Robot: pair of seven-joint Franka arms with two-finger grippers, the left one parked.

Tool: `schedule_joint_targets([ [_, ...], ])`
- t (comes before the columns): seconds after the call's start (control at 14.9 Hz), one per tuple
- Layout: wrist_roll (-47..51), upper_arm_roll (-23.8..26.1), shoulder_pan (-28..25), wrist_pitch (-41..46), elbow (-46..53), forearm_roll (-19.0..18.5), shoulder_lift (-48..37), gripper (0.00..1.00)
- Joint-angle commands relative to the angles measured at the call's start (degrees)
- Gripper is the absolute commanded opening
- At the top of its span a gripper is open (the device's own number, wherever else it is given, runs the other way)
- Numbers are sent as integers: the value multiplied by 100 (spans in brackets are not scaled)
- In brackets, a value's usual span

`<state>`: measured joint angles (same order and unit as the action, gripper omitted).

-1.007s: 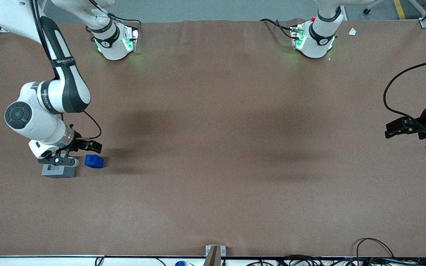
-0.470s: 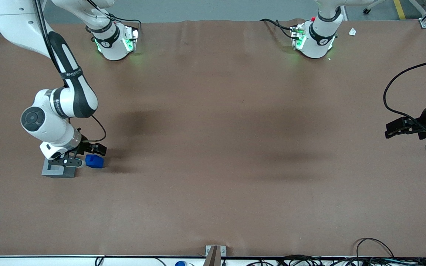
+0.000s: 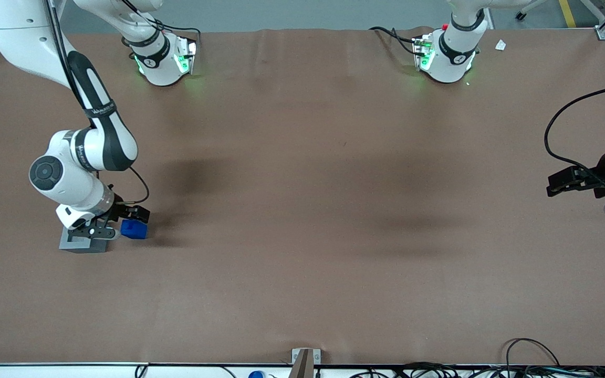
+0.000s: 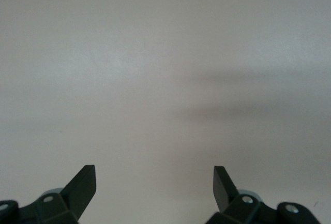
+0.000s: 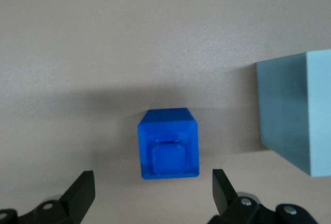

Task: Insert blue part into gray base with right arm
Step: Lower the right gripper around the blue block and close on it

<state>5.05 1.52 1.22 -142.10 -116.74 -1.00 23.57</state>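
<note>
One blue part (image 3: 134, 229) and one gray base (image 3: 84, 243) sit on the brown worktop (image 3: 302, 210), both toward the working arm's end. The two stand just beside each other with a narrow strip of bare worktop between them, not touching. In the right wrist view the blue part (image 5: 168, 150) rests flat on the surface with its smaller raised stub on the face turned toward the camera, and the gray base (image 5: 297, 110) appears as a single light gray block off to one side of it, only partly in frame.

The right arm (image 3: 79, 152) reaches down over these two pieces, and its tool (image 3: 121, 221) hangs low just above the blue part, close to the gray base. The tool is released: in the right wrist view its two black fingers (image 5: 83, 193) are spread wide, one on each side of the blue part, with clear gaps between each finger and the block. Nothing is gripped, and the blue part lies on the worktop outside the base.

From the front, part of the gray base is covered by the arm's wrist, so its socket cannot be made out there. A black cable (image 3: 139, 186) loops from the wrist above the blue part.
</note>
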Motion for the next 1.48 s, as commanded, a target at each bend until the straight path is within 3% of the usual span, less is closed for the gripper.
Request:
schedule_joint_targets([
  [0.0, -83, 50, 106, -28, 204, 4, 174, 100],
  [0.2, -83, 50, 97, -28, 257, -5, 218, 100],
  [0.67, -83, 50, 124, -116, 266, 4, 315, 86],
  [0.94, -83, 50, 124, -116, 266, -5, 324, 64],
  [1.28, -83, 50, 168, -108, 266, -5, 350, 13],
  [1.41, -170, 32, 211, 15, 441, -5, 333, 3],
])
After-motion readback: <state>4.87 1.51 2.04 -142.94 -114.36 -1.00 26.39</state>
